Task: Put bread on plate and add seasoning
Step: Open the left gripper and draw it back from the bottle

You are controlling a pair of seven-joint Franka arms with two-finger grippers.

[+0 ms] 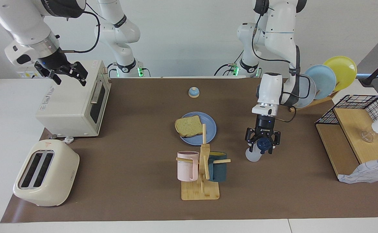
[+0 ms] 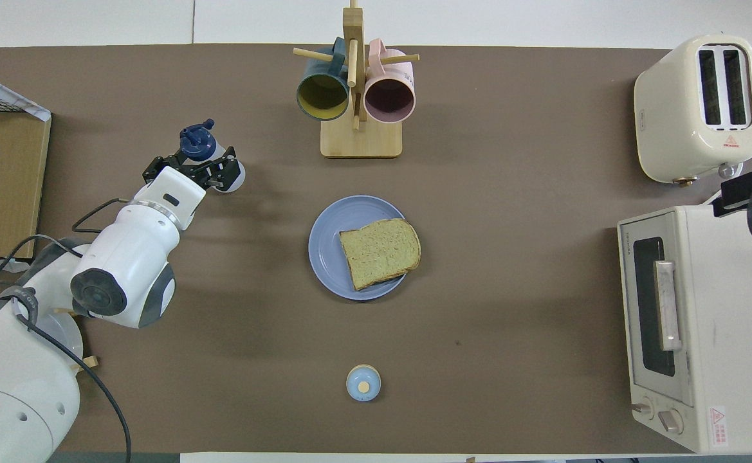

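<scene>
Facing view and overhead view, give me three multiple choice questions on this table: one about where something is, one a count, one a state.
1. Where is the bread?
A. in the toaster
B. on the plate
C. on the oven

2. How many mugs hang on the rack?
A. one
B. two
C. three

3. How does the left gripper stand at the seasoning?
A. open around its cap
B. lifting it over the plate
C. far away over the oven

Key: B, the slice lies on the blue plate, overhanging its rim toward the right arm's end. B, one pink mug and one dark teal mug hang there. A, its fingers stand open on either side of the cap while the bottle stands on the table; the right gripper waits over the oven.
</scene>
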